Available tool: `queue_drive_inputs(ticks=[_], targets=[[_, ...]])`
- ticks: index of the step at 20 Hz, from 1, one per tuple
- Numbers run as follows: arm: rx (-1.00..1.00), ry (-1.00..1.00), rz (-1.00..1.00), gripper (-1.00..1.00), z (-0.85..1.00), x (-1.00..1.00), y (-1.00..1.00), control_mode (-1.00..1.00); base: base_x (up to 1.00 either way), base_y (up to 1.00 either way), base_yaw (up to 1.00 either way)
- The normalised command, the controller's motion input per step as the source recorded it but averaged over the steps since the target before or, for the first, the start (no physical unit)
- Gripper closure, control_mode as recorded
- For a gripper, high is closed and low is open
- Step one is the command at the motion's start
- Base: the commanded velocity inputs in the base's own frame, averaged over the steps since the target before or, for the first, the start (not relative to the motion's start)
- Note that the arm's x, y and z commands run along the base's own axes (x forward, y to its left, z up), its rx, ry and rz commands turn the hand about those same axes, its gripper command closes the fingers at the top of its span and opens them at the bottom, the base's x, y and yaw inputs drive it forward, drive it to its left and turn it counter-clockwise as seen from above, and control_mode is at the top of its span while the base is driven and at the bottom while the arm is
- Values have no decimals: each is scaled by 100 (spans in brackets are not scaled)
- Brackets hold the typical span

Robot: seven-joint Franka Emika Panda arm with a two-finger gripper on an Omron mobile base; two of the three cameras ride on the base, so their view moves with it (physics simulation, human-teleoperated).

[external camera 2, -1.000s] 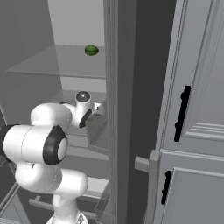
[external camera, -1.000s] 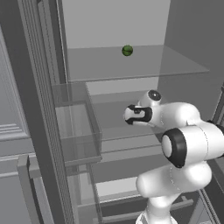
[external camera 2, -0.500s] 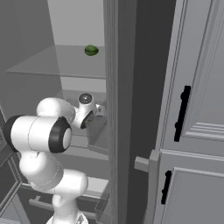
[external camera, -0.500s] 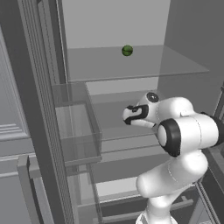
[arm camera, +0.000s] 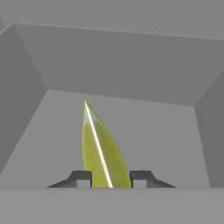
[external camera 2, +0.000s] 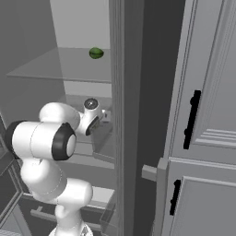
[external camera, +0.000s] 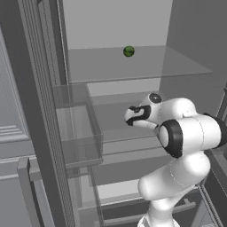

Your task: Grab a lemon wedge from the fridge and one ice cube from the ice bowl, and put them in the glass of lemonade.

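The lemon wedge [arm camera: 99, 151] is a slim yellow-green sliver with a pale ridge, standing between the two dark fingertips [arm camera: 81, 178] in the hand view, its pointed end aimed at the fridge's back wall. The tips sit right against its two sides, so the gripper [arm camera: 111, 179] looks clenched on the wedge, which lies over the pale grey shelf [arm camera: 157, 144] near that shelf's front edge. In the left base view the gripper [external camera: 131, 116] reaches into the open fridge [external camera: 111, 26] at the middle shelf, just right of a clear door bin [external camera: 77, 128]. A small round dark green fruit [external camera: 128, 51] rests on the glass shelf above, toward its back edge. In the right base view, a grey panelled cabinet [external camera 2: 207, 138] with black handles [external camera 2: 191, 119] stands to the right of the fridge.
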Motion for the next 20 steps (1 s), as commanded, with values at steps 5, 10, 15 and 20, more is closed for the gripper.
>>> queue_drive_inputs(ticks=[5, 10, 15, 20], targets=[[1, -31, 0, 100, 19, -88, 0, -100, 0, 0, 0], [1, -45, 0, 100, 95, -100, 0, -100, 0, 0, 0], [0, -5, -7, 100, 100, -100, 0, -100, 0, 0, 0], [0, 35, -11, 100, 99, -100, -2, -100, 0, 0, 0]])
